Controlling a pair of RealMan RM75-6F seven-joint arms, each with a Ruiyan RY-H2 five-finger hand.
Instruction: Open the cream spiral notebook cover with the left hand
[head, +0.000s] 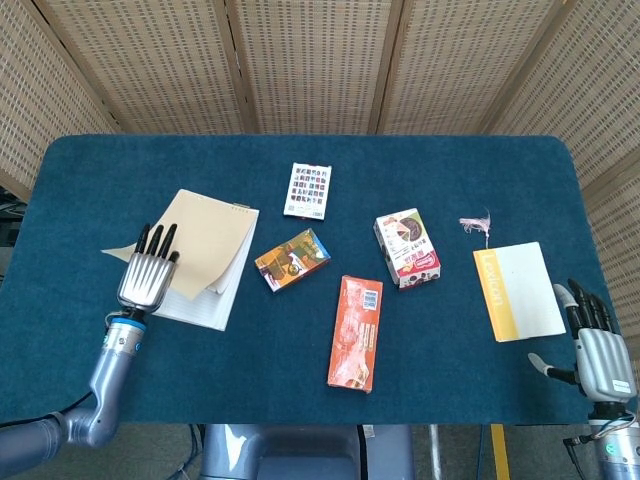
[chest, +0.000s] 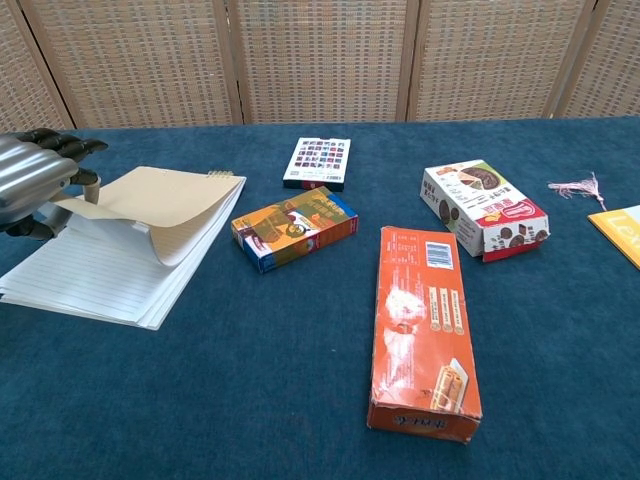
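The cream spiral notebook (head: 205, 255) lies at the left side of the blue table (head: 300, 160), its spiral edge toward the far side. Its cover (chest: 150, 200) is lifted off the lined pages (chest: 90, 280) and curls up at the left, so the ruled sheets show beneath it in the chest view. The left hand (head: 147, 275) holds the cover's free edge, the dark fingers (chest: 60, 145) lying on top; what presses from beneath is hidden by the cover, and the chest view cuts the hand off at the frame's left edge. From the head view the hand covers the notebook's near left corner.

Just right of the notebook lies a small orange and blue box (chest: 295, 228), set at an angle and not touching the pages. Beyond it is a white box with a grid of small pictures (head: 307, 190); its print is too small to read. A long orange box (chest: 422, 330) lies nearer the front, and a white and red box (chest: 485, 208) sits to the right of centre.

Farther right are a pink tassel (head: 476, 224) and a yellow and white book (head: 518, 290), of which the chest view shows only a corner. The right hand (head: 597, 350) is held above the table's near right corner, holding nothing, fingers straight and slightly apart; its wrist runs out of the frame.
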